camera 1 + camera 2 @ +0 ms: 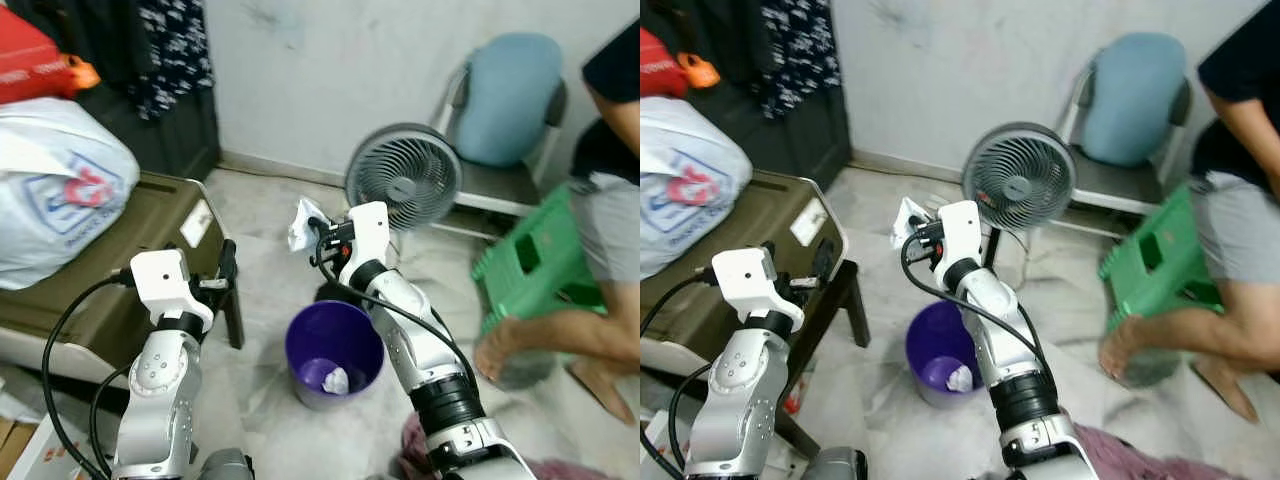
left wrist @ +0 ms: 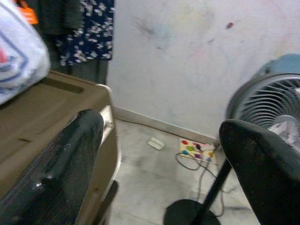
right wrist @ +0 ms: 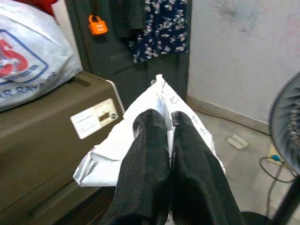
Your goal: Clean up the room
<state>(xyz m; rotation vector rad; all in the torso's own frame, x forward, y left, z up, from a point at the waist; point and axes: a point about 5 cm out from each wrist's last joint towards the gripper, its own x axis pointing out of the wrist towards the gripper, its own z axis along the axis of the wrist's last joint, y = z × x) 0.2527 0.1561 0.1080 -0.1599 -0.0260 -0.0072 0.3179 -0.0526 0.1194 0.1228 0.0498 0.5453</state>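
right gripper (image 1: 312, 232), centre of the left eye view, jaws pressed together on a crumpled white paper (image 1: 302, 222) and pinching it near its middle, as the right wrist view confirms. paper is held high, above and slightly behind the purple bin (image 1: 334, 352) at lower centre, which stands on the tiled floor (image 1: 270, 280) and already holds a small white scrap (image 1: 335, 379). the raised hold probably serves to carry the paper clear of the bin's rim before release. left gripper (image 1: 226, 268), centre left, jaws spread and holding nothing, hovers beside the brown trunk (image 1: 150, 215), which bears a white bag (image 1: 55, 190) at upper left. standing fan (image 1: 403, 178) rises just behind the bin; a person sits at the right edge beside a green stool (image 1: 535, 262).
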